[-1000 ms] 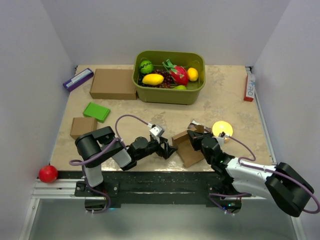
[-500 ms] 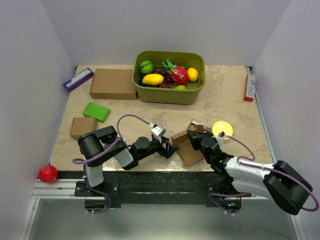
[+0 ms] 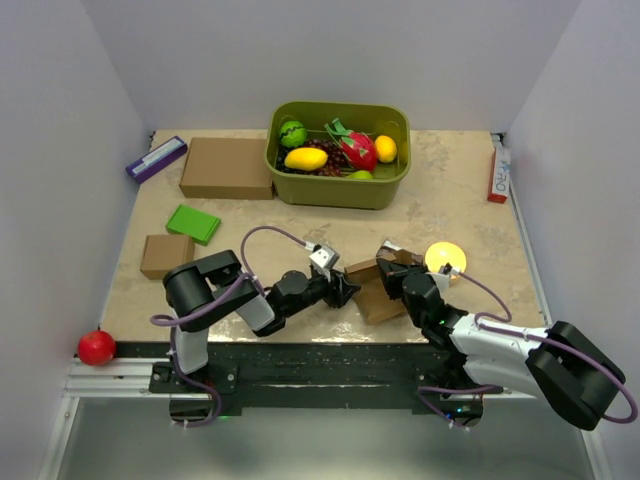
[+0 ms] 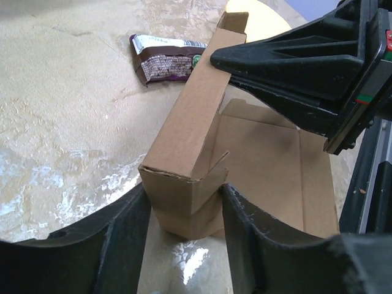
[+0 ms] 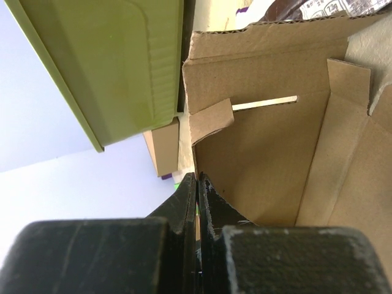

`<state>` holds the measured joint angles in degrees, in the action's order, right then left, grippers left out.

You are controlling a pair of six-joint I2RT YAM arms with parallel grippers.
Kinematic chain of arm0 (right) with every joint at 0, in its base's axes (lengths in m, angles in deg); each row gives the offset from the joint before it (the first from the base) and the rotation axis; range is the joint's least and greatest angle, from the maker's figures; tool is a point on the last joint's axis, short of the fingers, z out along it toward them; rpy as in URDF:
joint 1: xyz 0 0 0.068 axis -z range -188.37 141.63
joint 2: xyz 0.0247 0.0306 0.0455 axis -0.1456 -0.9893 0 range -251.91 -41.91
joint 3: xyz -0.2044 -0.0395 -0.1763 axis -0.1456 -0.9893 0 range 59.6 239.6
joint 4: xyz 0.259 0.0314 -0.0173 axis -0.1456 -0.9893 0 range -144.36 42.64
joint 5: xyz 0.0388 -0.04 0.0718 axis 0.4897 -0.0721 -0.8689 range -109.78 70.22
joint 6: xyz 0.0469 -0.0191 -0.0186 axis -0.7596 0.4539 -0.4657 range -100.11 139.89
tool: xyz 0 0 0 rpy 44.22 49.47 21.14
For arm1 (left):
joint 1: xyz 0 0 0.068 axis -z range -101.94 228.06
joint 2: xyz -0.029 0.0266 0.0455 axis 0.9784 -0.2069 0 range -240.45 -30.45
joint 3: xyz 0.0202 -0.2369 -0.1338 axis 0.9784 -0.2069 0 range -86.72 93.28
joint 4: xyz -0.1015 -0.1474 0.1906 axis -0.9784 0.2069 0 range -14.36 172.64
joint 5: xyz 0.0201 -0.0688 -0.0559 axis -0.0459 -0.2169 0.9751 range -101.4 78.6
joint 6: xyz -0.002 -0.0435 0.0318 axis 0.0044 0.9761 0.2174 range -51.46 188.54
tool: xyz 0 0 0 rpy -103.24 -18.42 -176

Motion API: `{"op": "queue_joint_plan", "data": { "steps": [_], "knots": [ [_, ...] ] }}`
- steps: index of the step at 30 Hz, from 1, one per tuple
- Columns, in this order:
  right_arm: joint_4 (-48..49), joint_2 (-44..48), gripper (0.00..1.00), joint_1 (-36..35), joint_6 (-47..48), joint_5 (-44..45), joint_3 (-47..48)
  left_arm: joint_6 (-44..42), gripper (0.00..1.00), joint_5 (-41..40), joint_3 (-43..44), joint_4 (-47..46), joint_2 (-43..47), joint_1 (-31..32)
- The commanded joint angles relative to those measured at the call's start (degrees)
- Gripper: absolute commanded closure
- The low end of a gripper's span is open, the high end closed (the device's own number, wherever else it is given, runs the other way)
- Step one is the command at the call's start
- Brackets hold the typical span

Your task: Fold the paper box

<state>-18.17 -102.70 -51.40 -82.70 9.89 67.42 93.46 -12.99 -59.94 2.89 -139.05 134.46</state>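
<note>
Paper box (image 3: 372, 293) lies half folded near the front edge of the marble-patterned table (image 3: 450, 200), between the two arms and just beside a yellow disc (image 3: 444, 256) and a snack wrapper (image 4: 162, 58). One long wall stands upright. The left gripper (image 4: 184, 202) is closing around that wall's near end, its fingers on both sides. The right gripper (image 5: 197, 184), pressed narrow, pinches the wall's far end.
</note>
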Motion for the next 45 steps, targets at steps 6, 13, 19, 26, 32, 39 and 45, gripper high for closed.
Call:
{"op": "queue_joint_plan", "data": {
  "steps": [6,13,19,26,32,39,45],
  "knots": [
    [-6.95,-0.9,1.0,-0.92,1.6,-2.42,-0.61,-3.13,0.63,-9.84,3.19,-2.05,-0.13,0.11],
    [-7.04,-1.08,1.0,-0.83,1.6,-2.51,-0.52,-5.68,0.73,-12.73,5.47,1.38,-0.83,2.48],
    [-7.04,-1.34,1.0,-0.83,1.77,-2.43,-0.34,-7.88,0.74,-24.57,10.3,11.13,-1.53,6.78],
    [-7.39,-0.91,1.0,-0.83,1.07,-2.16,-0.78,-7.25,0.53,-25.24,9.26,13.08,0.57,7.76],
    [-8.01,0.24,1.0,-0.83,1.07,-1.72,-0.78,-7.26,0.27,-17.76,6.88,11.05,5.76,7.76],
    [-9.32,2.35,1.0,-0.92,0.98,-1.11,-1.13,-6.21,0.12,-12.84,3.9,13.69,11.56,7.32],
    [-9.33,3.31,1.0,-0.83,0.98,-1.11,-1.49,-3.84,0.08,-3.01,-8.48,9.22,19.64,2.77]
  ]
}}
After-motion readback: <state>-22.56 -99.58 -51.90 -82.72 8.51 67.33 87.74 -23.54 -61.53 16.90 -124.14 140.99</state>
